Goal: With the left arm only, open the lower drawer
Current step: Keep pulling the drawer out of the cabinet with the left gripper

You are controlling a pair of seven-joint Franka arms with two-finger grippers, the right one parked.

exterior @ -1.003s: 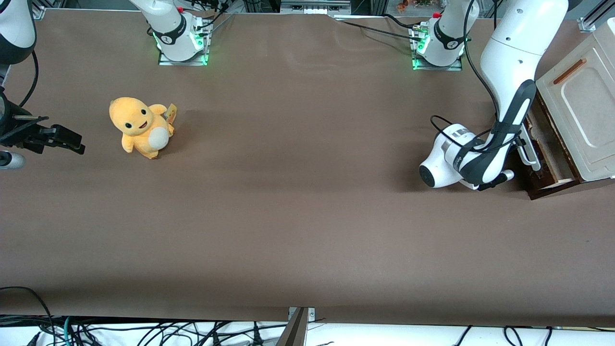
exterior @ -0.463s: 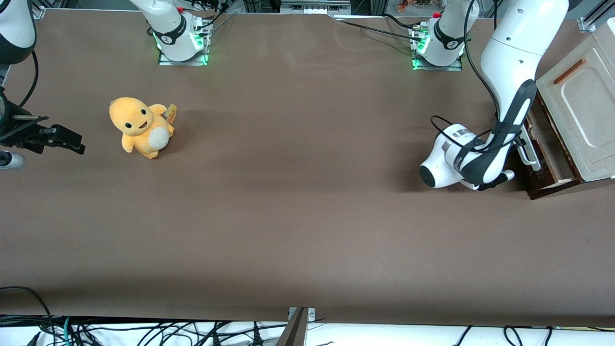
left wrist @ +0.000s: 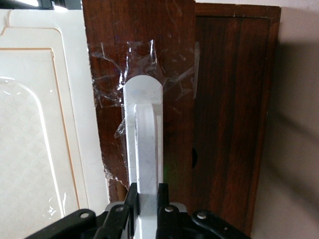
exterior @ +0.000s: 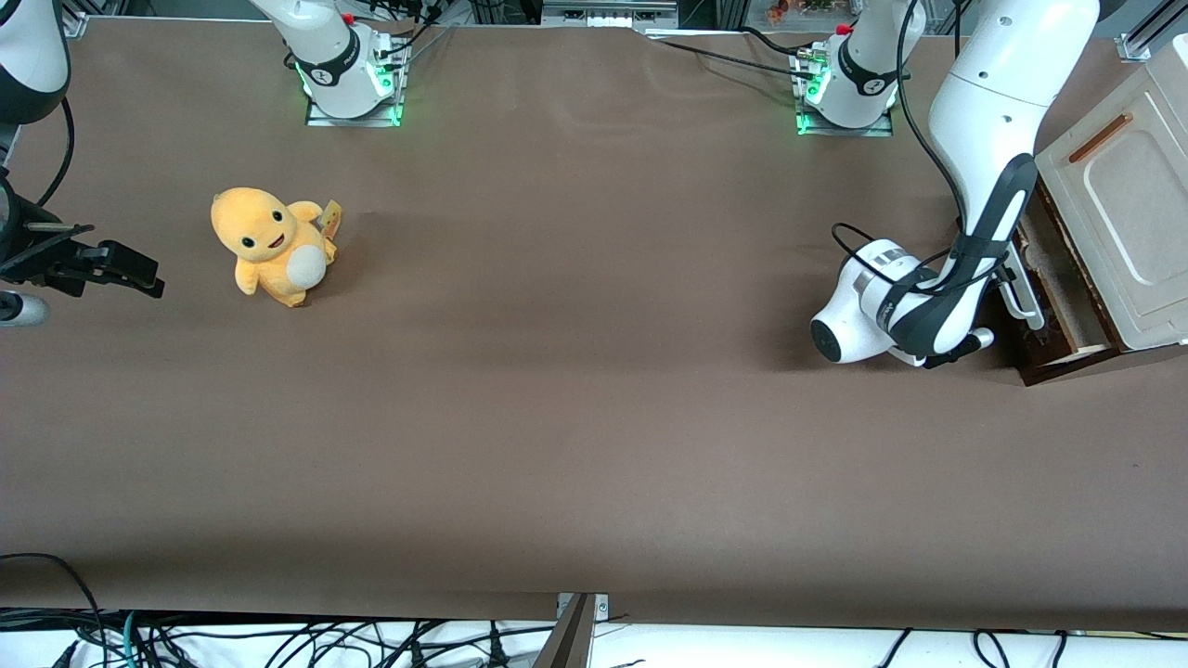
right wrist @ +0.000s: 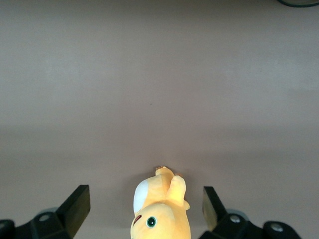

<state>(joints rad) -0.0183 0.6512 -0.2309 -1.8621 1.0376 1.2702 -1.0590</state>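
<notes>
The left arm's gripper [left wrist: 147, 199] has its fingers clamped across the lower drawer's [exterior: 1053, 311] long white handle [left wrist: 144, 144], near the table's working-arm end.

The lower drawer [left wrist: 234, 124] shows a dark brown wood front, grain running along it, with a soft sheen. Its white bar handle [left wrist: 144, 149] looks like smooth, semi-gloss plastic, and crinkled clear tape [left wrist: 107, 64] shines around its end. The gripper [left wrist: 148, 201], matt black with small metal screws, has its fingers clamped on that handle. The cream panel [left wrist: 40, 124] is glossy and lightly textured. In the front view, the left arm [exterior: 984, 121] gleams in glossy white casing; the table cover [exterior: 575, 390] is matt brown, and the yellow toy [exterior: 269, 243] is fuzzy plush.
</notes>
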